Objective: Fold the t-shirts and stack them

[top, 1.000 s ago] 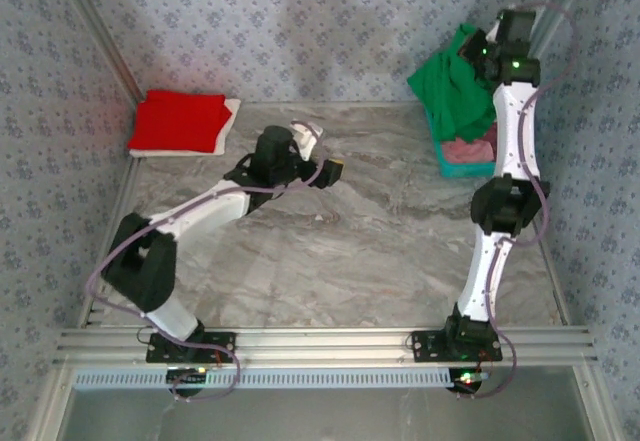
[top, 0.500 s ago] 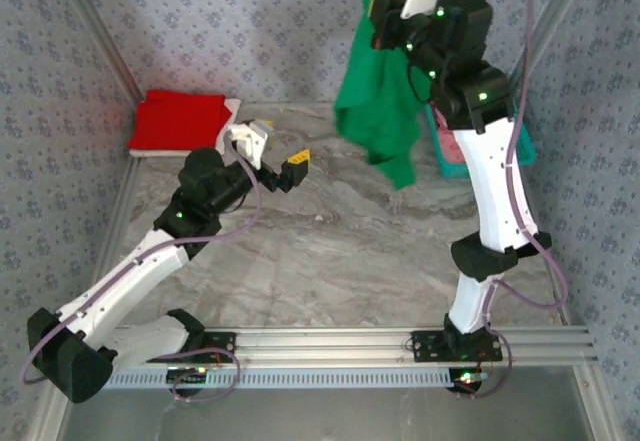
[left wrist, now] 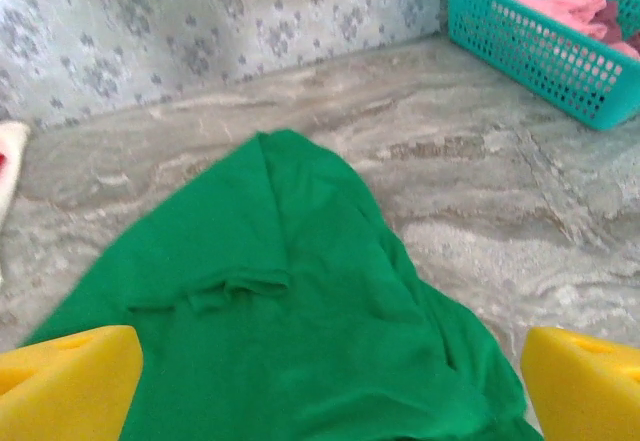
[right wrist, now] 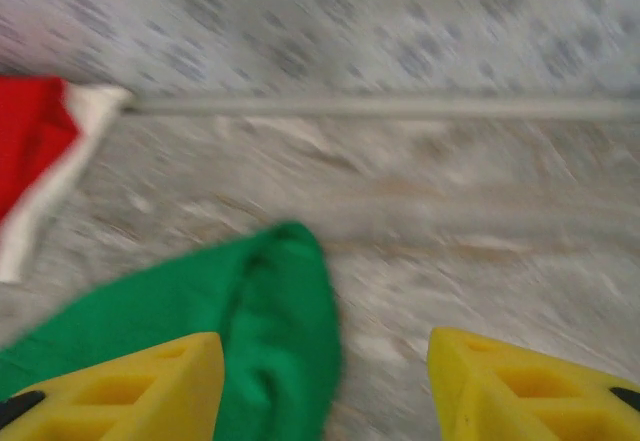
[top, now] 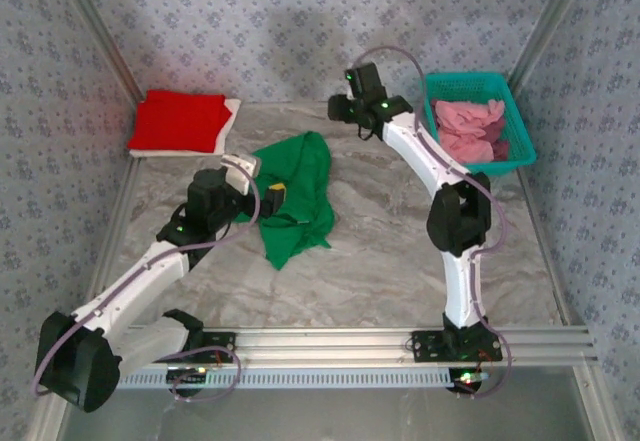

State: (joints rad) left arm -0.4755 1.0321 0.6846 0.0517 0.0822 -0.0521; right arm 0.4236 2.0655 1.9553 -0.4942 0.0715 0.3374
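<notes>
Green t-shirt lies rumpled mid-tabletop in the top view, red t-shirt folded on a white one at the far left corner, pink ones in the basket at the far right corner; left gripper over the heap's left part, right gripper beyond its far end. Left wrist cam: jaws wide, nothing held, shirt w/ a doubled ridge right below, so a pinch here could catch two layers & drag it crooked. Right wrist cam, blurry: jaws apart & empty above the shirt's far tip; a rushed grab may miss the hem.
</notes>
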